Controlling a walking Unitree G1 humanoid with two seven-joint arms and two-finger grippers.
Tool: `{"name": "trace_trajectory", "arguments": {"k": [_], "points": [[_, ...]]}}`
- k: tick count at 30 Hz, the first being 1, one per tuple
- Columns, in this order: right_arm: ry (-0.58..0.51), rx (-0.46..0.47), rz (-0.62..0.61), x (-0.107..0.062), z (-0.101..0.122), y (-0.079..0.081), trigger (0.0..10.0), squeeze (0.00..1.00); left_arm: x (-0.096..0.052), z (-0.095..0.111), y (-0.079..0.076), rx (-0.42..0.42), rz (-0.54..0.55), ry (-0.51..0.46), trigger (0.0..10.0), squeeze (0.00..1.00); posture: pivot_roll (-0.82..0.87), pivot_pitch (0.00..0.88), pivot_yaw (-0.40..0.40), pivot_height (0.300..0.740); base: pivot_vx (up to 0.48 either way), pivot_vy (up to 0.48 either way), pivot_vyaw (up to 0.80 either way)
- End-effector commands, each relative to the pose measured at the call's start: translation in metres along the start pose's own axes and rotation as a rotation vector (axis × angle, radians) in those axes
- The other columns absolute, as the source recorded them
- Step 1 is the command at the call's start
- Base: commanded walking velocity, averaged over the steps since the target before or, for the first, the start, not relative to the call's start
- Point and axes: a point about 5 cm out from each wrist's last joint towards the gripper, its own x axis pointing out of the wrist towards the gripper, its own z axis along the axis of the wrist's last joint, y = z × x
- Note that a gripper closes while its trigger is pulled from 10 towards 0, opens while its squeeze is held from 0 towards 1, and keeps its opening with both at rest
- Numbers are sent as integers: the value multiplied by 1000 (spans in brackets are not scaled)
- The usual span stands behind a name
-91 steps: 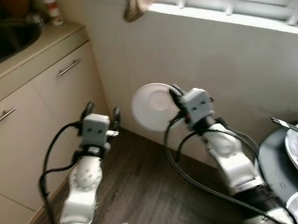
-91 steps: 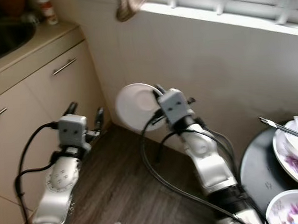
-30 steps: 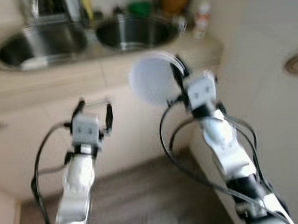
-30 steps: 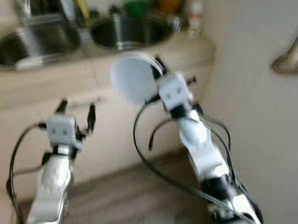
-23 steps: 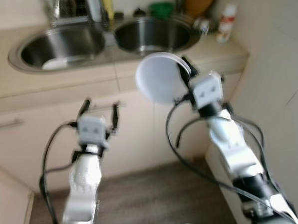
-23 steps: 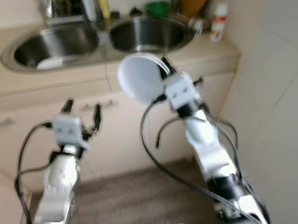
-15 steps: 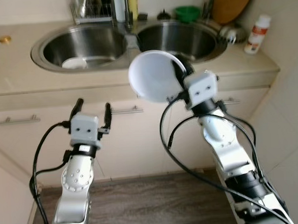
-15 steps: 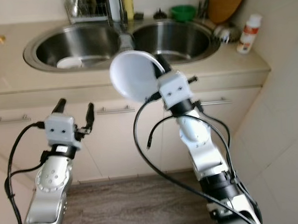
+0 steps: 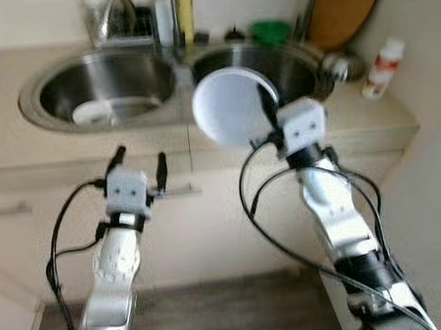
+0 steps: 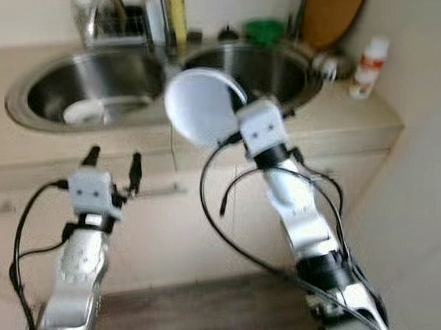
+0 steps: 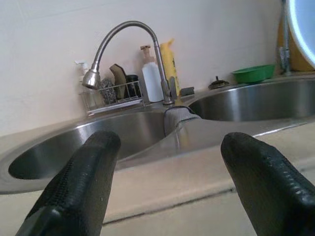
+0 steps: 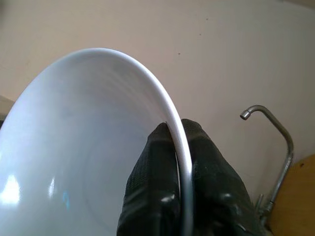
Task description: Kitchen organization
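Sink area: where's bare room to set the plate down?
Right basin looks bare. Left basin has bare steel around a white dish. The counter strip in front is bare too. Crowded: the back ledge with rack and bottles, and the right corner by the green bowl. Right gripper grips the plate; left gripper is open.

Left gripper (image 9: 137, 160) raised forward on a bent silver arm, fingers spread, right gripper (image 9: 266, 114) lifted higher, fingers (image 12: 156, 173) pinched together.

The right basin (image 9: 274, 66) lies open, while the left basin (image 9: 112, 82) holds a bowl (image 9: 93, 111) and the tap (image 11: 120, 42) rises between them.
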Motion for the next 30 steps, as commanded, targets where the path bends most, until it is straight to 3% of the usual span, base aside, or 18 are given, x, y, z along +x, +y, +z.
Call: {"name": "trace_trajectory", "arguments": {"k": [1,30], "points": [[-17,-3,-27,0,2,-7,0,0,0,2,-6,-7,-13,-8,10000,0,33,13,-36,740,345,0,800],[7,4,-44,3,-2,-9,0,0,0,3,-5,-7,-13,-11,10000,0,36,13,-37,740,335,0,28]]}}
